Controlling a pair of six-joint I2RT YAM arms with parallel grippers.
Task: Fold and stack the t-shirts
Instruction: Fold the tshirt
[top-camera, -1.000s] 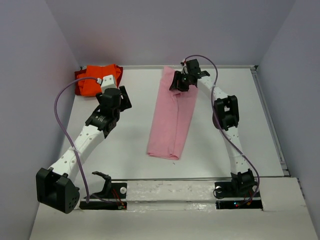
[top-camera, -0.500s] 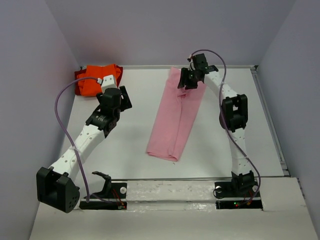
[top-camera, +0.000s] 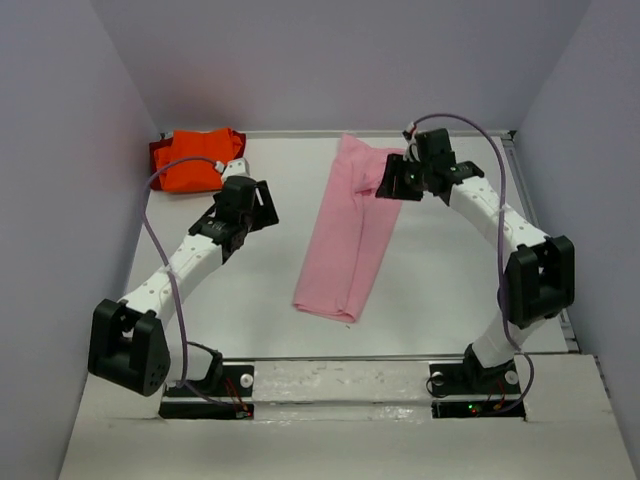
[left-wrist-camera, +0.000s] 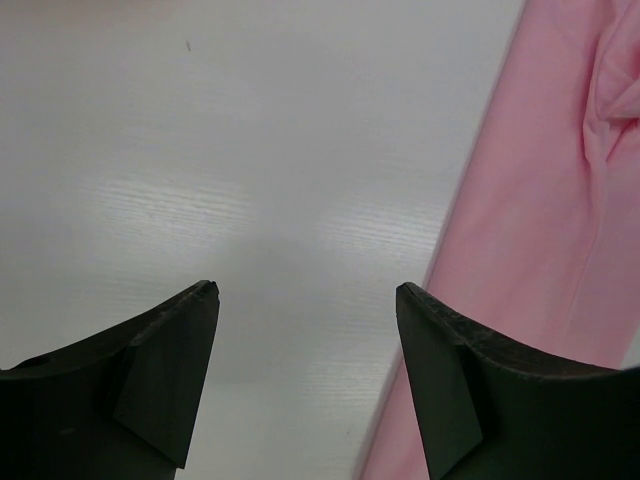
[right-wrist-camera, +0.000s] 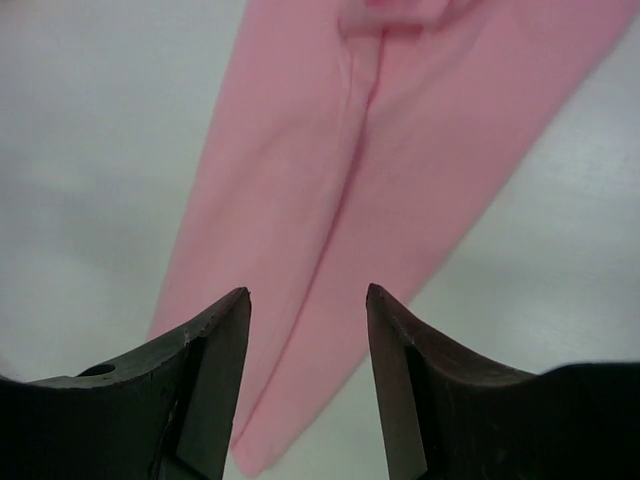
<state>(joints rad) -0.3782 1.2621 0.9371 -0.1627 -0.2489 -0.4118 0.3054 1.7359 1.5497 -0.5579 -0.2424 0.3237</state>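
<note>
Right hand (right-wrist-camera: 308, 292) gapes over the pink t-shirt (top-camera: 345, 240); left hand (left-wrist-camera: 307, 288) beside it

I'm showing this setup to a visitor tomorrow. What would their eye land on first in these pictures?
Most likely the pink t-shirt, folded into a long narrow strip down the middle of the white table. Next comes the bright orange t-shirt pile, bunched in the far left corner. Both grippers are open: the right gripper hovers over the pink strip's far end, and the left gripper over bare table beside it.
</note>
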